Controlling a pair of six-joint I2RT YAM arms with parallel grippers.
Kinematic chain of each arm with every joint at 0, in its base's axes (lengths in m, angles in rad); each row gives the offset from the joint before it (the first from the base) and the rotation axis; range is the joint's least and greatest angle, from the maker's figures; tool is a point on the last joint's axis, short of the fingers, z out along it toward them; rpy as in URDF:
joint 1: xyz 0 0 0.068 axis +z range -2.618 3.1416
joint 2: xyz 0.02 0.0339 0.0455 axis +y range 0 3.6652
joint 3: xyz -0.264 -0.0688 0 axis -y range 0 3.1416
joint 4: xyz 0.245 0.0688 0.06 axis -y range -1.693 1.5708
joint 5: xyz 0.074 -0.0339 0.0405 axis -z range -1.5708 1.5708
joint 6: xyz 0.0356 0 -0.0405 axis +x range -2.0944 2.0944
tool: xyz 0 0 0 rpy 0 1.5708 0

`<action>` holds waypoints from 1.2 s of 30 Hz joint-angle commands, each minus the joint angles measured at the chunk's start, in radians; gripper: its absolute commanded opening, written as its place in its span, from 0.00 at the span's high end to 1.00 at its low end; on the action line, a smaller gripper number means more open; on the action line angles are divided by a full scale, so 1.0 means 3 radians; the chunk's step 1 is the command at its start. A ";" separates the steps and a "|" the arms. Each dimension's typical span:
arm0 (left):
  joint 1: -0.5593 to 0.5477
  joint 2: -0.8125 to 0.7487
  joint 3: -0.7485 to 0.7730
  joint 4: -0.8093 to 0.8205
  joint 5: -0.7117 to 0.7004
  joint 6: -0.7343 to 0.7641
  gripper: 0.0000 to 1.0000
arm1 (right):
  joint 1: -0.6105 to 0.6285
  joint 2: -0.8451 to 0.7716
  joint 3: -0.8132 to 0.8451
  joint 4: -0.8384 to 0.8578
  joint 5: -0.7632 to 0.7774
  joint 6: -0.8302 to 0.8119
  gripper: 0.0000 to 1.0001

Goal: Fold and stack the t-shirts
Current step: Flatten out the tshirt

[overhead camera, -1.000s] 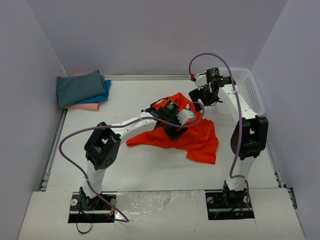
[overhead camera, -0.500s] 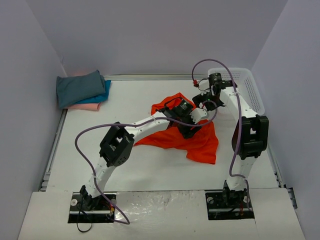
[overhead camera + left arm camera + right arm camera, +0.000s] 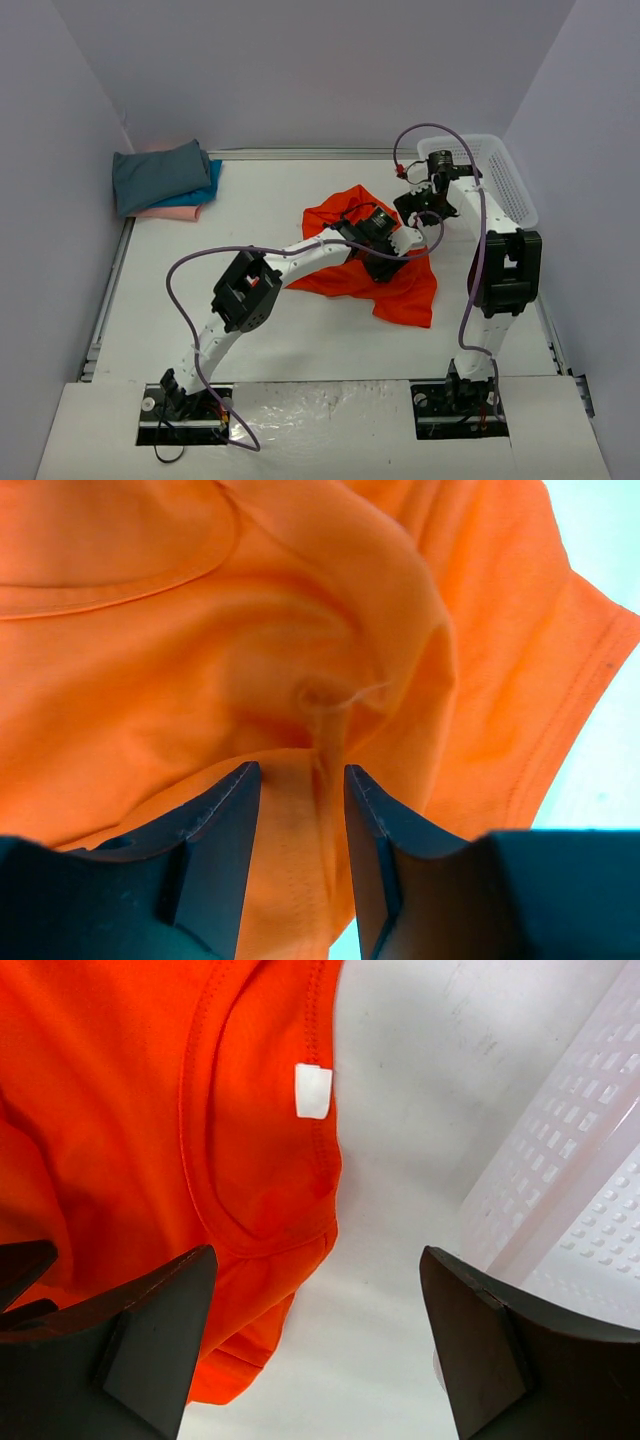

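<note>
1 orange t-shirt lies diagonally, left gripper pinching it, right gripper released

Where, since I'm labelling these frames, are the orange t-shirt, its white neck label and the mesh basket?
orange t-shirt [image 3: 405,292]: top external view, on the near right part of the cloth.
white neck label [image 3: 313,1091]: right wrist view, on the middle of the label.
mesh basket [image 3: 508,180]: top external view, on its right-hand mesh wall.
</note>
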 commanded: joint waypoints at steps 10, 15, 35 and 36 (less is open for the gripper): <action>-0.0026 -0.0083 -0.0111 0.0009 -0.0337 0.0190 0.84 | -0.0054 0.0013 -0.0166 -0.0011 -0.0056 -0.0101 0.21; -0.0026 -0.0109 -0.0182 0.0065 -0.0567 0.0232 0.87 | -0.0054 -0.0028 -0.0202 -0.0006 -0.0107 -0.0111 0.21; 0.1256 -0.2408 -0.0779 -0.0553 -0.0910 0.0543 0.98 | -0.0049 0.0205 0.0558 0.0112 -0.0480 0.0108 0.20; 0.1369 -0.2496 -0.0872 -0.0554 -0.0864 0.0544 0.98 | -0.0054 0.0303 0.0560 0.0117 -0.0480 0.0150 0.20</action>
